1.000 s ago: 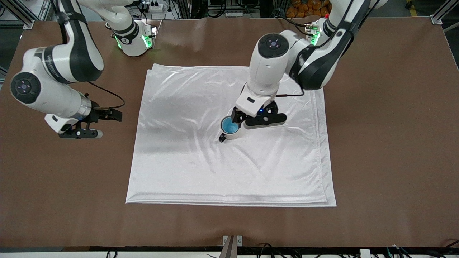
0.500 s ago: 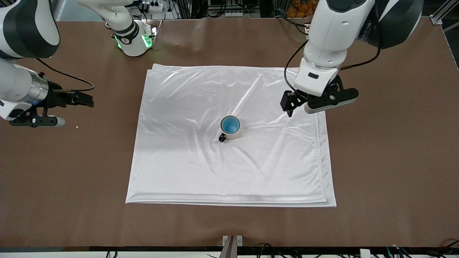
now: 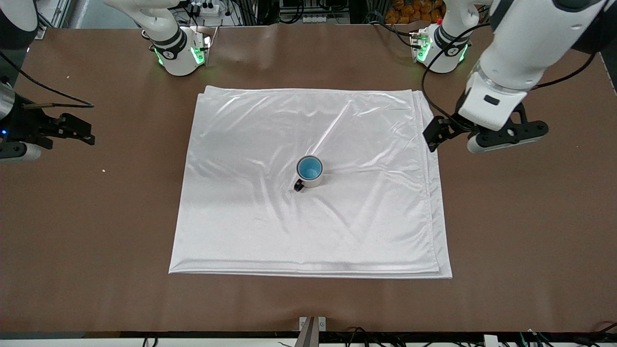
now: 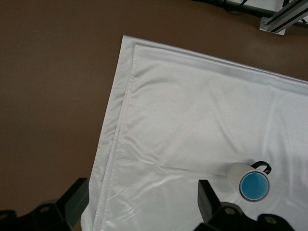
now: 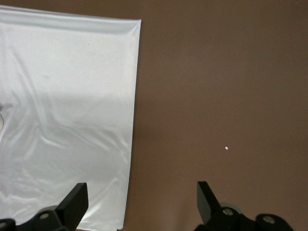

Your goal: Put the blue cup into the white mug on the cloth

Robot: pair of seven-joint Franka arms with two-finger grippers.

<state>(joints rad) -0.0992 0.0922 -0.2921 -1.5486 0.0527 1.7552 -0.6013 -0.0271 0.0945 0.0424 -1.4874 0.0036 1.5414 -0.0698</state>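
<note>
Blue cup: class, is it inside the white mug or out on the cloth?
Inside. The blue cup sits nested upright in the white mug, which stands on the cloth; both pincers are clear of it.

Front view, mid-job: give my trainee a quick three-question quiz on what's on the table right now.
1. True or false: the blue cup sits inside the white mug.
2. The mug stands on: A) bare table B) the cloth C) a tray.
3. What does the left gripper hold?

Key
1. True; its blue inside shows within the mug's rim, and the mug's black handle points toward the front camera.
2. B.
3. Nothing; it is open over the cloth's edge at the left arm's end. The right gripper is open too, over bare table.
</note>
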